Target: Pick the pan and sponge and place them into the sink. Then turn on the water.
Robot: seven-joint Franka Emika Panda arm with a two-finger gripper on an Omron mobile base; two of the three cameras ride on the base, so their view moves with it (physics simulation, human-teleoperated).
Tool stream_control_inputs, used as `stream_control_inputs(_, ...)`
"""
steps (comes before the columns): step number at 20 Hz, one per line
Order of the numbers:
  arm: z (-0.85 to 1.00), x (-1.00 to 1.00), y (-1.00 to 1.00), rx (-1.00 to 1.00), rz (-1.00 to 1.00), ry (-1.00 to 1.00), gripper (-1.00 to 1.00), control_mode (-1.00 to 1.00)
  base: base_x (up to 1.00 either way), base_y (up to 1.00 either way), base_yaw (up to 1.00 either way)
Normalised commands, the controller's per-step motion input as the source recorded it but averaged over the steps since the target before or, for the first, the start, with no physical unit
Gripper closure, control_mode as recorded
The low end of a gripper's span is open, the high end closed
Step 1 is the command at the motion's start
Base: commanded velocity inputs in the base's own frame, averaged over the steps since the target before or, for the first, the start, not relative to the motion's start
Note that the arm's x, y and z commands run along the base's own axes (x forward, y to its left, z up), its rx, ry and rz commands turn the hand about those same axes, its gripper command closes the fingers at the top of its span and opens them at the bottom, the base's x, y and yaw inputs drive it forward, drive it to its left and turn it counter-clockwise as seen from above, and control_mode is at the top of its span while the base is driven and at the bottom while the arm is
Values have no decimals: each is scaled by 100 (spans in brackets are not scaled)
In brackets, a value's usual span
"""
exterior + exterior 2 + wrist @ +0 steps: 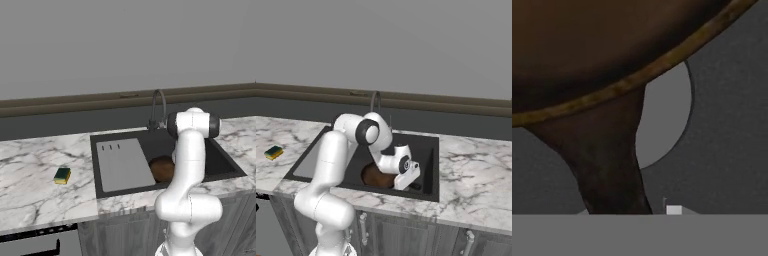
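Observation:
The dark-brown pan (161, 169) (376, 176) lies in the basin of the charcoal sink (95, 150) (426, 150), to the right of the grey drainboard (122, 162). My gripper (412, 184) reaches down into the basin at the pan's right side. In the hand view the pan (587, 45) is very close, and its dark handle (609, 170) runs down to where my fingers are, over the round grey drain (667, 115). The gripper is shut on that handle. The green-and-yellow sponge (62, 175) (274, 152) sits on the marble counter left of the sink.
The dark gooseneck faucet (159, 107) (376, 102) stands behind the basin at the back rim. Marble counter (30, 170) (476, 170) runs on both sides of the sink. A dark backsplash and a grey wall close the back.

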Motion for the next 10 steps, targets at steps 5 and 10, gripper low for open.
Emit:
stream_control_inputs(5, -32, 29, 0, 0, 7, 0, 100, -100, 0, 0, 0)
stream_control_inputs(10, -29, 14, 0, 2, 8, 0, 100, -100, 0, 0, 0)
